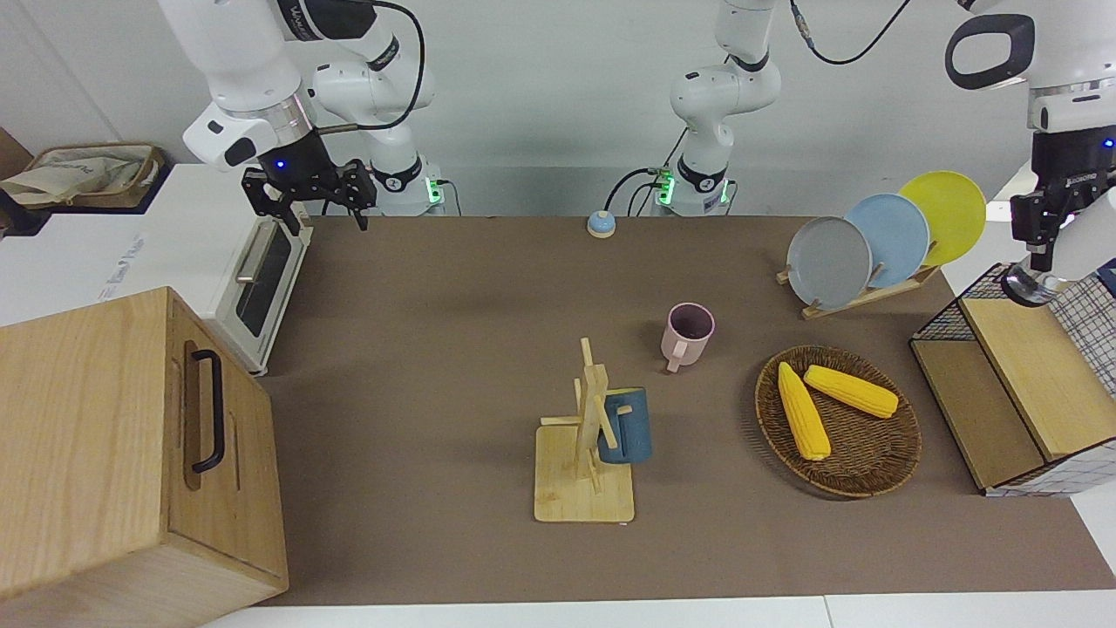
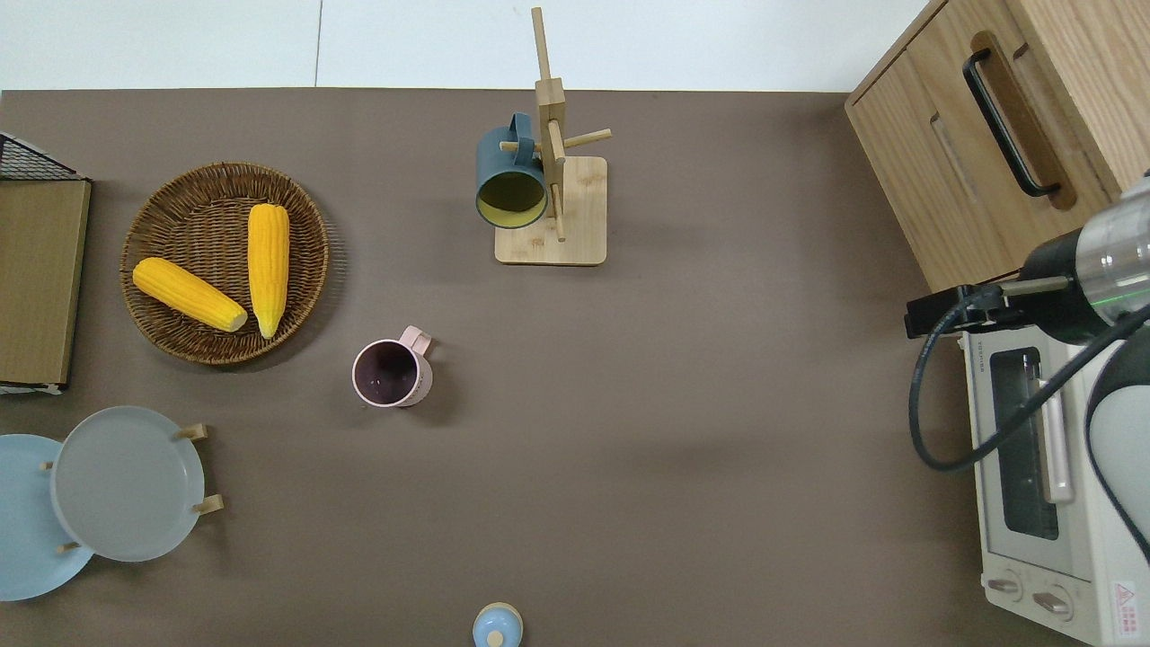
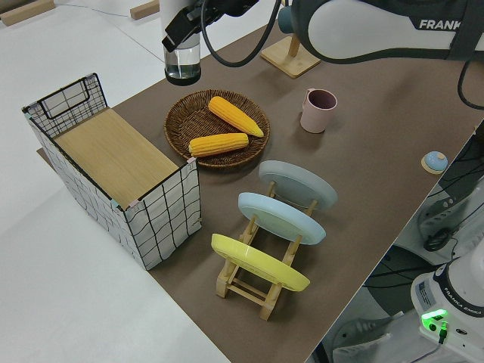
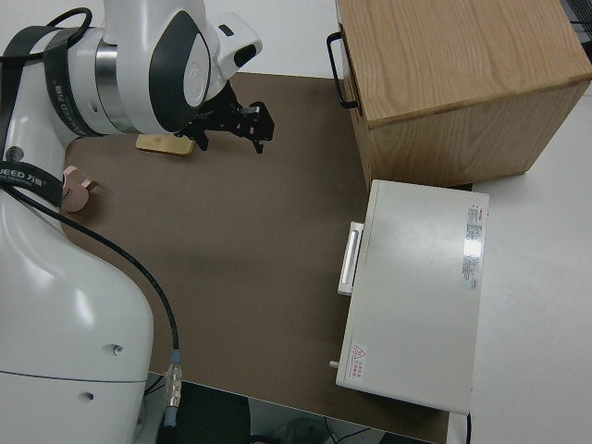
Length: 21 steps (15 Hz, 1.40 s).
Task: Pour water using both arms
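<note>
My left gripper [image 1: 1043, 244] is shut on a white bottle [image 1: 1090, 246] with a clear end [image 1: 1029, 288]. It holds the bottle tilted, clear end down, over the wire crate [image 1: 1081, 288] at the left arm's end of the table. The left side view shows the bottle's lower end [image 3: 182, 66] in the air; the overhead view does not show the gripper or the bottle. A pink mug [image 1: 689, 332] stands upright on the brown mat, also in the overhead view [image 2: 388, 374]. My right gripper [image 1: 321, 218] is open and empty; that arm is parked.
A wicker basket [image 1: 872, 471] with two corn cobs lies beside the crate. A plate rack [image 1: 872, 292] holds three plates. A wooden mug tree [image 1: 586, 453] carries a blue mug [image 1: 628, 427]. A toaster oven [image 1: 261, 279] and a wooden cabinet [image 1: 122, 445] stand at the right arm's end.
</note>
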Each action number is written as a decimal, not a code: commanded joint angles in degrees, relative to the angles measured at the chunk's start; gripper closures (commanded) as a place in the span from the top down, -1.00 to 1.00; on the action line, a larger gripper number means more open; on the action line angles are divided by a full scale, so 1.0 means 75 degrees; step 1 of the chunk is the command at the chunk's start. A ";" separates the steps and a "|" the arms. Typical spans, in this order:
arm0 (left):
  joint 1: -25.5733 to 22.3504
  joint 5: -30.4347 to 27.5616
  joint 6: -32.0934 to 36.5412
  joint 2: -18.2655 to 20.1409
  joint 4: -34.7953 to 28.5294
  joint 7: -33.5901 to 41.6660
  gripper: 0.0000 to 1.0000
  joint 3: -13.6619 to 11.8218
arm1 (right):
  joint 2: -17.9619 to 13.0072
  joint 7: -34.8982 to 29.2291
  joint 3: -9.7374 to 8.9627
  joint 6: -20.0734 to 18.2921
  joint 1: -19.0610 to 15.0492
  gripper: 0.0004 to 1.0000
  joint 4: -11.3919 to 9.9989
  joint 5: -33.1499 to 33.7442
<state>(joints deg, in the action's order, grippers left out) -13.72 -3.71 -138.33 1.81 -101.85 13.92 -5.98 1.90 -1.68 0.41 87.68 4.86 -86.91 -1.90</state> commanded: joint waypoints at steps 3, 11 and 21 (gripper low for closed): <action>-0.1040 -0.1950 0.0128 -0.0874 0.0947 0.2546 -1.00 0.0035 | -0.0066 0.0013 -0.0042 -0.0077 -0.0051 0.97 0.0010 -0.0051; -0.1897 -0.4389 -0.0059 -0.1717 0.0960 0.5361 -1.00 0.0070 | -0.0054 0.0013 -0.0042 -0.0077 -0.0051 0.97 0.0010 -0.0051; -0.1933 -0.5059 -0.0540 -0.2527 0.1147 0.6324 -1.00 0.0164 | -0.0055 0.0013 -0.0042 -0.0077 -0.0051 0.97 0.0010 -0.0051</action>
<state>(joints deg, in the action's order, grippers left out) -27.51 -39.68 -141.89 -15.89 -96.11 59.74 -5.27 1.90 -1.68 0.41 87.68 4.86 -86.91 -1.90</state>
